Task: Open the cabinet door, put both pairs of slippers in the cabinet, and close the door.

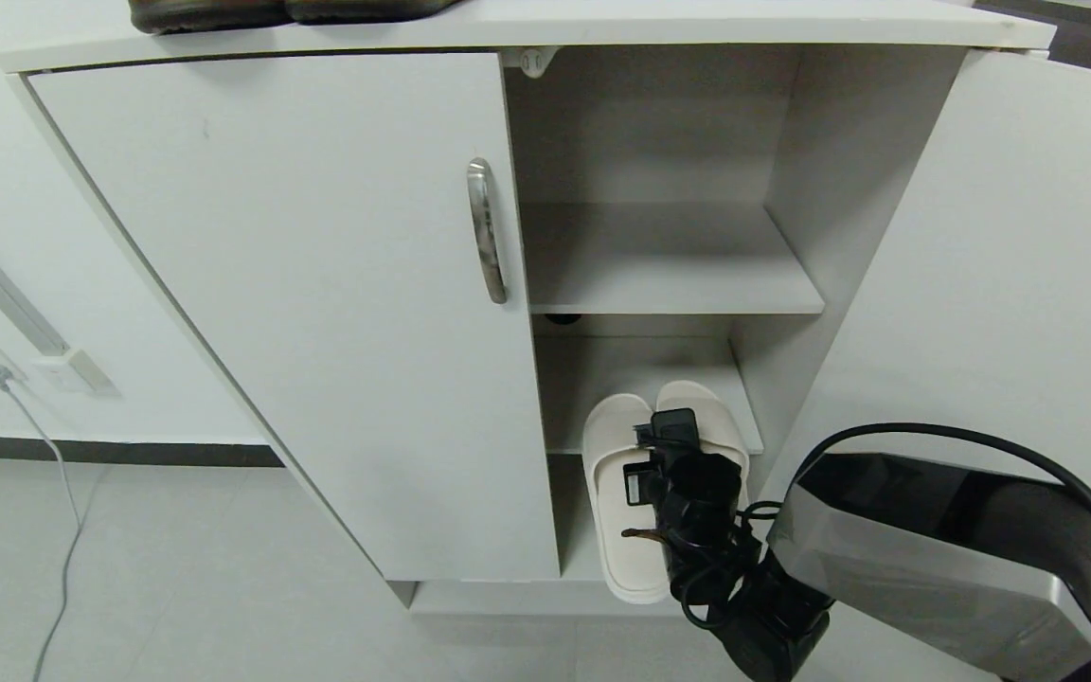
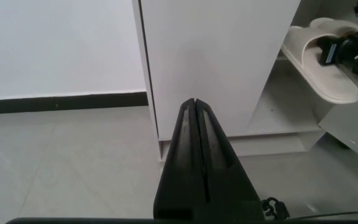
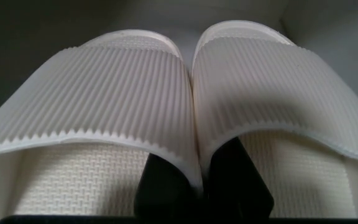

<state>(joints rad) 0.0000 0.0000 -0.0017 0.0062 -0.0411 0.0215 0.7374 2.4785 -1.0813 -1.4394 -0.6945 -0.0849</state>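
slippers [image 3: 123, 93] clamped, right tool [image 1: 669, 431] — heels overhang shelf [image 1: 602, 379]

My right arm [image 1: 934, 568] — glossy black over a silver shell — carries a looped black cable [image 1: 981, 438]; left gripper [image 2: 194, 106] matte black.

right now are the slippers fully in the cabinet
Partly in: the slippers have toes over the second shelf, heels jutting out front, right gripper shut on them.

L hand [image 2: 194, 104] fingers pressed together, R hand [image 1: 667, 431] stretched fwd, clamped on slippers [image 1: 614, 540]
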